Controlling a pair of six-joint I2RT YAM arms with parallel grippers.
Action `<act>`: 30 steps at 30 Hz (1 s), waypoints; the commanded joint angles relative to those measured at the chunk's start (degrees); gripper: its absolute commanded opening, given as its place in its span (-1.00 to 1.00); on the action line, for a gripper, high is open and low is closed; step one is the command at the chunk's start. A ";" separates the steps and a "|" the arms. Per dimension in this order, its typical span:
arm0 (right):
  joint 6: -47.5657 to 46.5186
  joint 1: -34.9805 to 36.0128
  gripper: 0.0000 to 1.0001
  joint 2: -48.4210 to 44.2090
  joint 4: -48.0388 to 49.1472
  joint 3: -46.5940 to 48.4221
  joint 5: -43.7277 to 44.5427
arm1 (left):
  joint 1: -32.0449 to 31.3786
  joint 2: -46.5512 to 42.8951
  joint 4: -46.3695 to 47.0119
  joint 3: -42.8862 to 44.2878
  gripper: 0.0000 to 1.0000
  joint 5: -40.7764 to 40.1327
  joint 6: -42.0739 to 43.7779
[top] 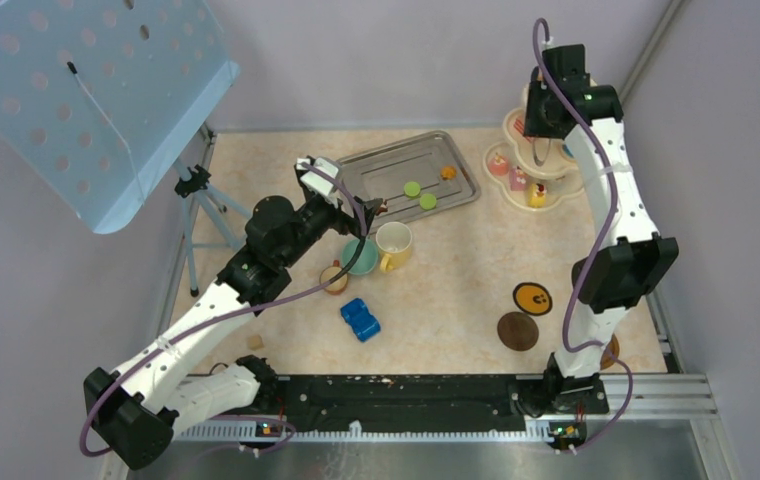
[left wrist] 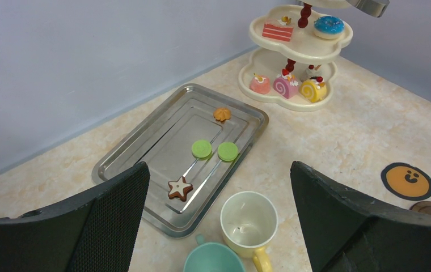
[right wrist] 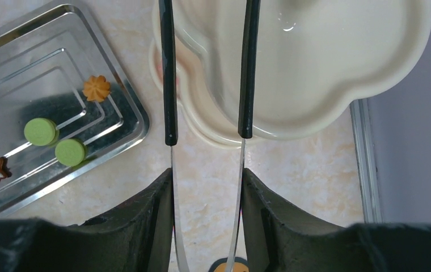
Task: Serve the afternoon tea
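Toy cakes point(left wrist: 284, 86): several are sitting on the cream stand point(left wrist: 281, 103), upper right; four pieces point(left wrist: 202, 148) are waiting on the tray point(left wrist: 145, 141). Cups point(left wrist: 247, 218) are standing off the coasters point(top: 533, 298). Right pincer point(right wrist: 207, 181) is pinching tongs point(right wrist: 168, 85); left pincer point(left wrist: 219, 167) is hanging spread.

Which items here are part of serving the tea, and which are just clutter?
Job: stand, cakes, macarons, star cookie, orange cookie, tray, mug, teal cup, brown cup, coasters, tongs (tool).
Clutter: blue car, tan block, blue board on tripod.
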 commanded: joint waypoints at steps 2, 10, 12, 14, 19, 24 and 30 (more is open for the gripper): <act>0.20 -0.41 -0.14 -0.46 -0.53 3.91 1.75 | -0.16 -0.57 2.67 -0.20 0.97 0.34 -0.29; -0.96 -0.24 -0.14 -1.41 -0.42 4.06 -1.91 | -0.18 -0.66 2.76 -0.18 0.97 0.41 -0.29; -1.68 0.92 -0.16 -2.15 -0.20 4.17 -2.24 | -0.21 -0.61 2.77 -0.20 0.98 0.54 -0.29; -2.74 2.65 -0.17 -2.94 -0.40 4.43 -1.42 | -0.23 -0.74 2.69 -0.21 0.97 0.17 -0.21; -4.22 9.05 -0.18 -3.73 -0.93 4.10 -4.15 | -0.21 -1.13 2.68 -0.23 0.97 -0.24 0.02; -4.91 15.69 -0.18 -0.06 -2.57 2.83 -7.28 | -0.19 -1.15 2.68 -0.26 0.97 -0.90 0.15; -3.63 17.79 -0.18 3.37 1.58 -3.77 -8.02 | -0.17 -1.49 2.79 -0.49 0.98 -1.20 0.19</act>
